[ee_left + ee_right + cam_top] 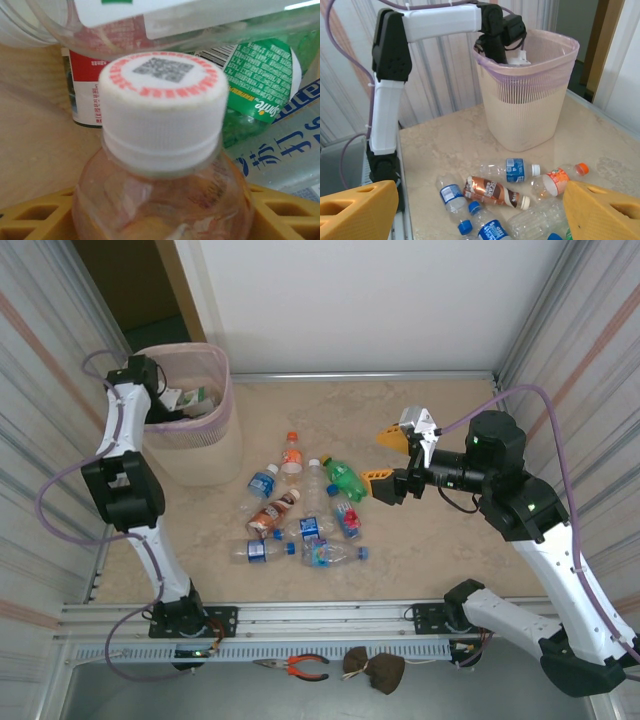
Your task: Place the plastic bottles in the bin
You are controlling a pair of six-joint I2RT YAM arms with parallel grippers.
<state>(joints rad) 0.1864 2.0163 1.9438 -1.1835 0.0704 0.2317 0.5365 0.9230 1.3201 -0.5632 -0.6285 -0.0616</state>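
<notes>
White-capped bottle (162, 105) crowds left claw (160, 214), grip hard to tell; right claw (385, 458) gapes wide.

at the bottom of my top view, orange-handled pliers (300, 667) lie just left of a brown lump (375, 668), both below the marble table (420, 550).

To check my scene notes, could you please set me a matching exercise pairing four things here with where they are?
Things:
1 bin
2 green bottle
3 white-capped bottle
4 pliers

Places:
a between the left fingers
b near ledge, before the arm bases
c table's far left
d lying on the table near the right fingers

Pairs: 1-c; 2-d; 3-a; 4-b.
</notes>
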